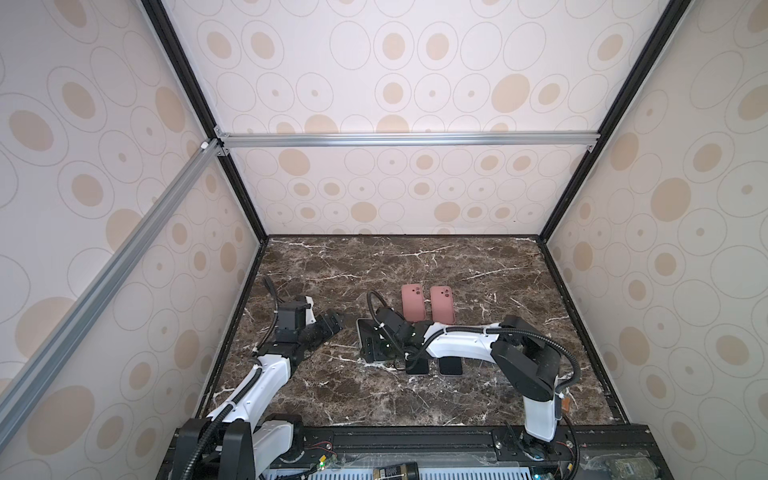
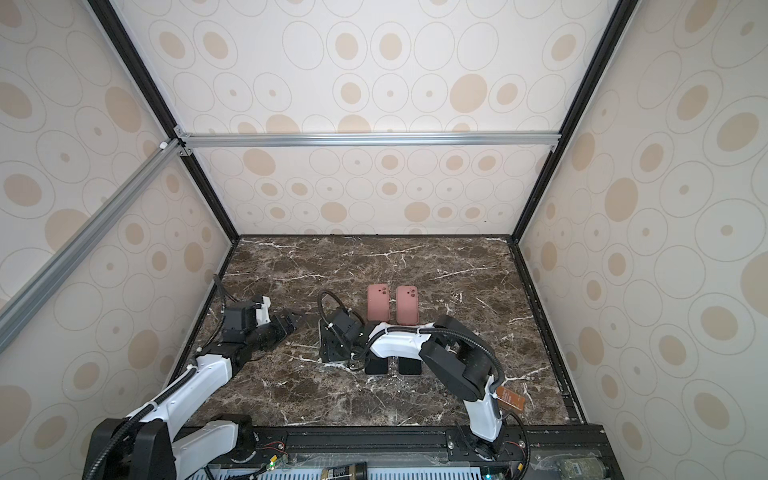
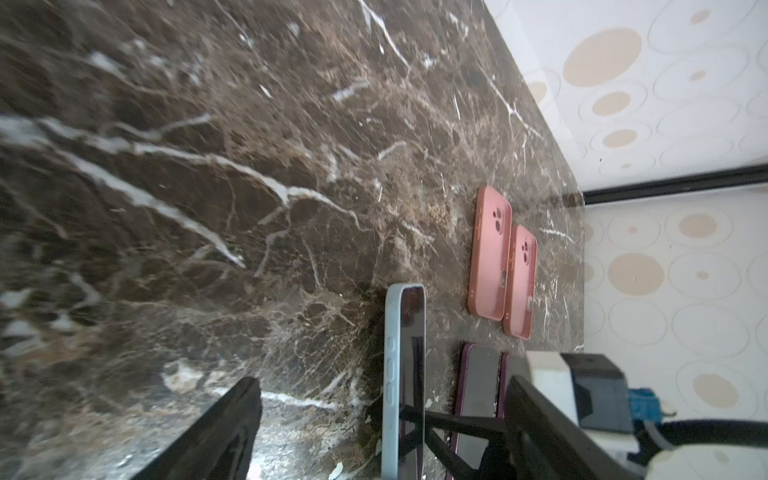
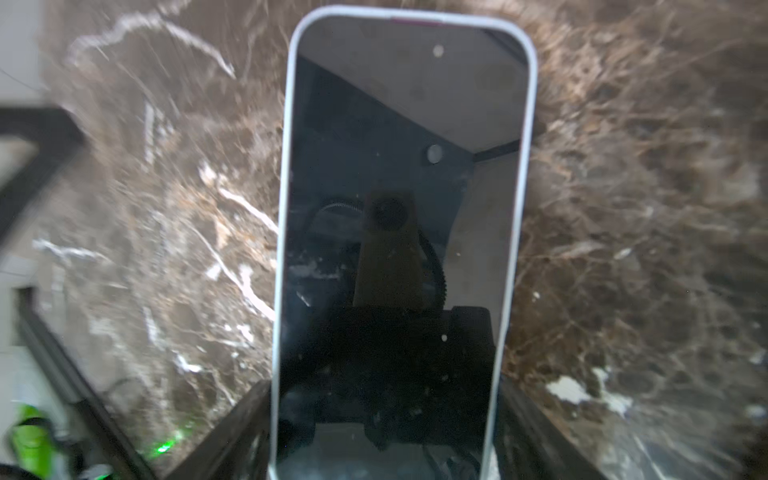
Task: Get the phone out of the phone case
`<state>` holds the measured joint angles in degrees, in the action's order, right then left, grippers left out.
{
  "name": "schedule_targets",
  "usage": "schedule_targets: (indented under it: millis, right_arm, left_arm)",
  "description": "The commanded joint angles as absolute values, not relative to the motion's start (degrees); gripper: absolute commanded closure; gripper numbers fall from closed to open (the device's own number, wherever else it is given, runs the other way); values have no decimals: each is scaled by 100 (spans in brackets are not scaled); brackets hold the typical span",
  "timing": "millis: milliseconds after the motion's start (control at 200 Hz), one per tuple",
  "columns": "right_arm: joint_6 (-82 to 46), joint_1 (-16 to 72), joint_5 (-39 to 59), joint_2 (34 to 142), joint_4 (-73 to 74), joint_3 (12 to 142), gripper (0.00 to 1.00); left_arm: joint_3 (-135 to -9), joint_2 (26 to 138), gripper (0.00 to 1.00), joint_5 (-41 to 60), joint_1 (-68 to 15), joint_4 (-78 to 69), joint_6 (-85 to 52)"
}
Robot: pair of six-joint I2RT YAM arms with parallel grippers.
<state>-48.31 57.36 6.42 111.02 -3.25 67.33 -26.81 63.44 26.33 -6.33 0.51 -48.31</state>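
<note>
Since the R hand (image 4: 384,390) pinches the pale-blue phone case (image 4: 284,208) by its long edges, phone (image 4: 399,208) still inside, over the bench (image 1: 457,266) mid-front, the spread, empty L hand (image 1: 334,323) should, I'd say, peel a case corner back w/o R squeezing harder. No brand/text legible.

You've got bare worktop (image 1: 374,266) at the back and front. The middle's crowded: two pink cases (image 1: 413,303), two bare phones (image 1: 450,366), right arm (image 1: 461,347) reaching over them, cased phone (image 3: 392,353) just beside.
</note>
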Motion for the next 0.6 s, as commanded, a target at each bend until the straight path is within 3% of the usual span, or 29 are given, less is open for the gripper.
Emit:
schedule_targets:
  millis: [0,345,595]
  right_arm:
    - [-5432,5626,1125,11173,414,6252,31]
    - [-5469,5565,1154,11101,584,6013,31]
    - [-5530,5537,1160,11118,718,5928,31]
  left_arm:
    - [-2619,6617,13,2527,-988,-593,-5270]
    - [-2620,7529,32,2660,-1401,-1405,-5500]
    - [-2575,7899,51,2852,-1580,-1714,-5570]
